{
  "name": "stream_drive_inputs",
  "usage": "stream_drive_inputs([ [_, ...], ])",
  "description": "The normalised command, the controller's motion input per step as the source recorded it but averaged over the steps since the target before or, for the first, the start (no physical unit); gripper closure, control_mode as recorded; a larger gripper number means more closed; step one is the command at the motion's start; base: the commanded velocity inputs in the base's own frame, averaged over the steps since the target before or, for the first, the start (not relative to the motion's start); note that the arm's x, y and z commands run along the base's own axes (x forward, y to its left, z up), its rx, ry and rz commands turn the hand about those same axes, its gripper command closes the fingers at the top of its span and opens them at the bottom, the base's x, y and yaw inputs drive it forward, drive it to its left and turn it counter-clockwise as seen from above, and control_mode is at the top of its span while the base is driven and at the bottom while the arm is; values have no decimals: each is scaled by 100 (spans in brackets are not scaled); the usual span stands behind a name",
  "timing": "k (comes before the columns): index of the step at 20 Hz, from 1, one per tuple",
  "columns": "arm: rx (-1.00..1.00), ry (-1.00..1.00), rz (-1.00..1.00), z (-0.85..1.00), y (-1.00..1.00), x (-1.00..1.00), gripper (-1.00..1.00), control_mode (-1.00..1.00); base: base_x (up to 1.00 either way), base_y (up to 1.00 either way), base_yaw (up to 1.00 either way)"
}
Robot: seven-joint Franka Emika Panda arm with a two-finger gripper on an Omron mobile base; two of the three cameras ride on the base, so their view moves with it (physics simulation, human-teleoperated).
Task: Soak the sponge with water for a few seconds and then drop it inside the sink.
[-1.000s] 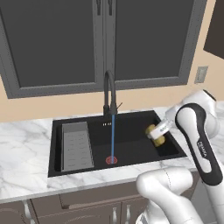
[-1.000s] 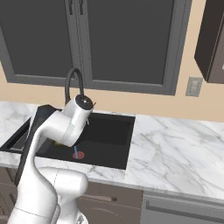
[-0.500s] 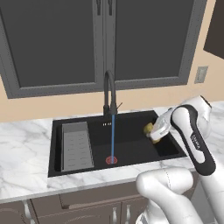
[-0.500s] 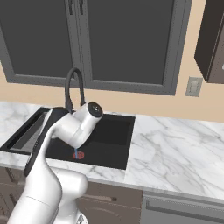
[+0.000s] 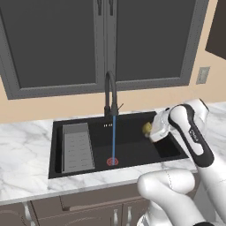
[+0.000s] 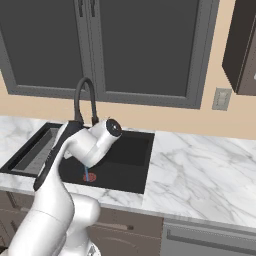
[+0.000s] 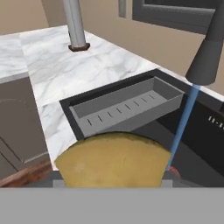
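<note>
1. Since a second ago the arm has swung left over the sink (image 5: pixel 79 126), so the sponge (image 5: pixel 147 128) now sits much closer to the water (image 5: pixel 114 137) than it did.
2. Gripper (image 5: pixel 151 129) is clamped on the sponge. In the hand view the sponge (image 7: pixel 113 161) bulges up big and yellow-brown right between the fingertips.
3. Sponge hangs above the right half of the basin, well above the rim, not touching the bottom.
4. It's right of the stream and not in it. From the hand view the water (image 7: pixel 183 126) runs down just beside the sponge's edge; can't tell if it actually grazes it.
5. Stream drops straight from the faucet (image 5: pixel 111 95) onto the red-ringed drain (image 5: pixel 112 161).
6. Grey rack (image 5: pixel 77 146) sits in the left part of the sink, well apart from the sponge.
7. Right base view has the arm bent over the sink (image 6: pixel 131 167), with the drain (image 6: pixel 89 177) showing just under the wrist.
</note>
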Motion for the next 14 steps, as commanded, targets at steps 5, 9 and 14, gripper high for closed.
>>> stream_drive_inputs([
  [5, 3, 0, 8, -5, 0, 36, 100, -100, 0, 0, 0],
  [9, 3, 0, 9, -16, 1, 35, 100, -100, 0, 0, 0],
  [14, 0, 0, 8, -17, 7, 28, 100, -100, 0, 0, 0],
])
